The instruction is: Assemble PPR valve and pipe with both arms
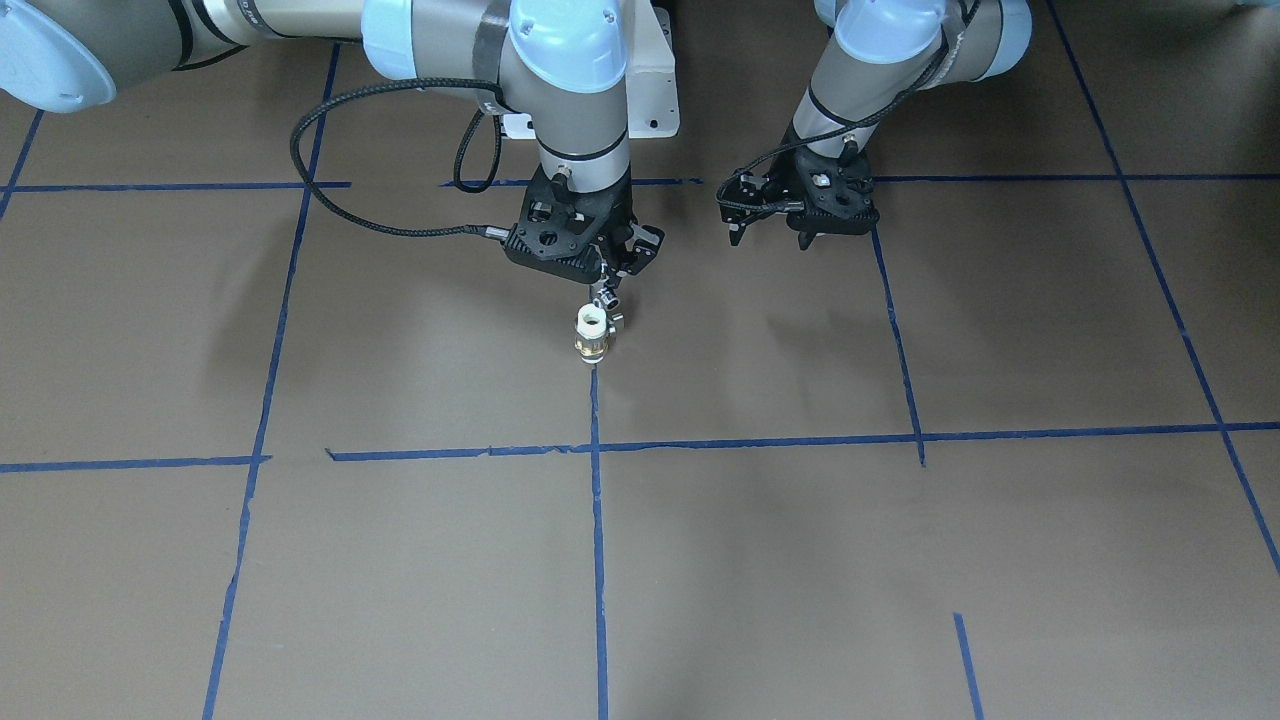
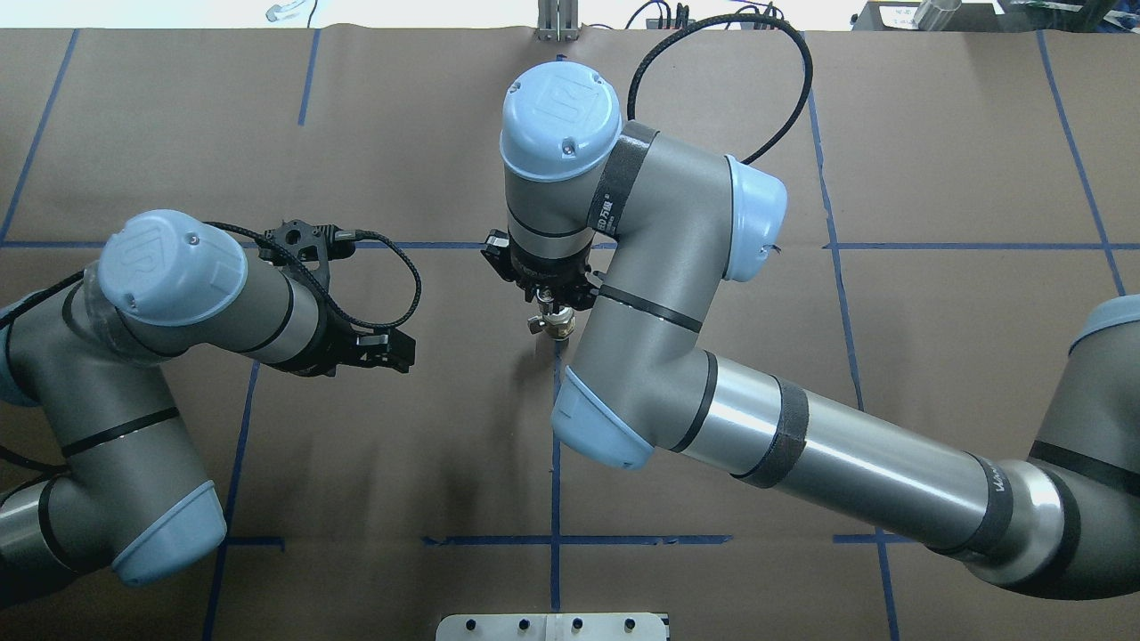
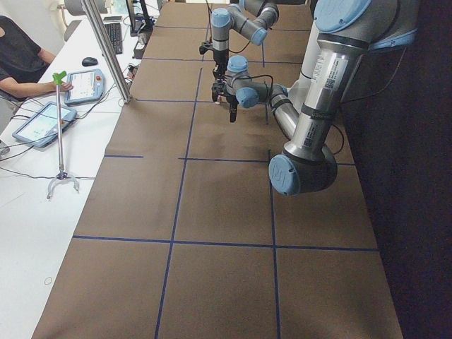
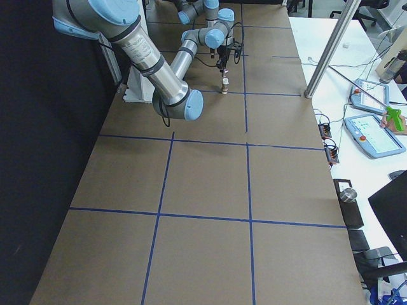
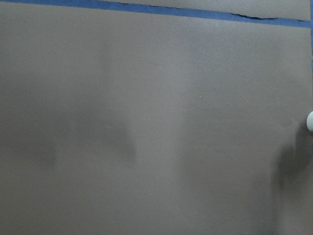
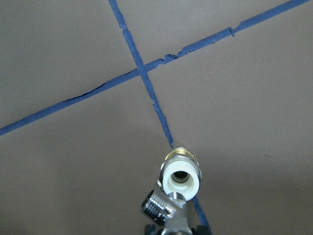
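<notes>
The PPR valve stands upright on the brown table at the end of a blue tape line, white end up and brass middle below. It also shows in the overhead view and the right wrist view. The chrome pipe sits against the valve's upper side, and its knurled end shows in the right wrist view. My right gripper points down from above and is shut on the pipe. My left gripper hangs open and empty to the side of the valve, apart from it, and also shows in the overhead view.
Blue tape lines divide the brown table into squares. The robot's white base plate lies behind the grippers. An operators' bench with tablets and a metal post runs along the far table edge.
</notes>
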